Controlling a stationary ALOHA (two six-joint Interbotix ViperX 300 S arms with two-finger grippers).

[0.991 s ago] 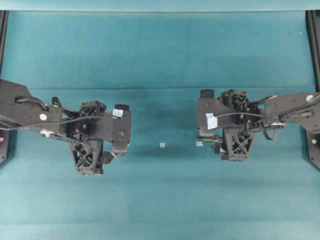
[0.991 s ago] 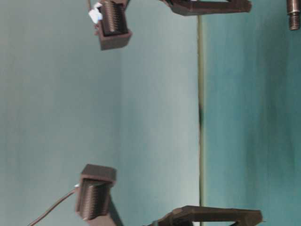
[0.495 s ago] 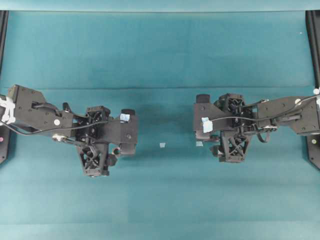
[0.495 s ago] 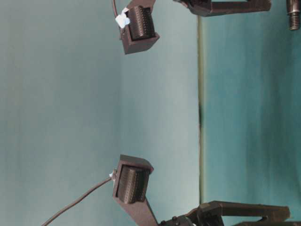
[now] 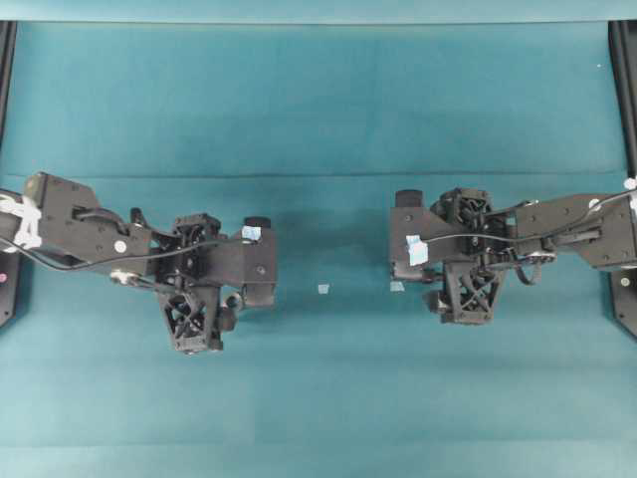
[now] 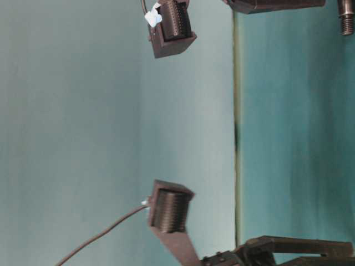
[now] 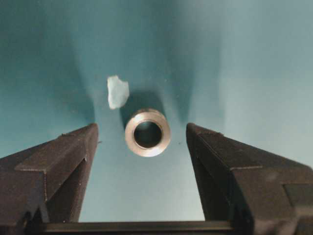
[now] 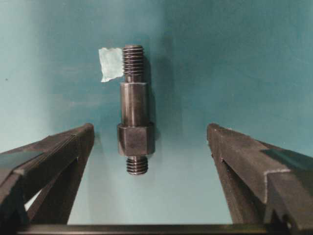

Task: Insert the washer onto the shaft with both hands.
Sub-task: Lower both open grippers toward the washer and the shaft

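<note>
The washer (image 7: 147, 132), a thick grey metal ring, lies flat on the teal mat with its hole facing up. My left gripper (image 7: 142, 128) is open and hangs over it, one jaw on each side, not touching. The shaft (image 8: 134, 110), a stepped rod threaded at both ends, lies on the mat. My right gripper (image 8: 150, 128) is open and straddles its hexagonal lower end with wide gaps. From overhead, the washer shows in part beside the left gripper (image 5: 191, 309), and the right gripper (image 5: 466, 289) hides the shaft. One threaded end of the shaft (image 6: 346, 18) shows in the table-level view.
Pale blue tape scraps lie by the washer (image 7: 118, 91), by the shaft's far end (image 8: 111, 63), and on the mat between the arms (image 5: 323, 289). Black frame rails (image 5: 625, 179) run along the mat's left and right edges.
Both arms have dropped toward the mat, and the left arm has shifted slightly right. Both grippers stay open. The shaft has not moved.
</note>
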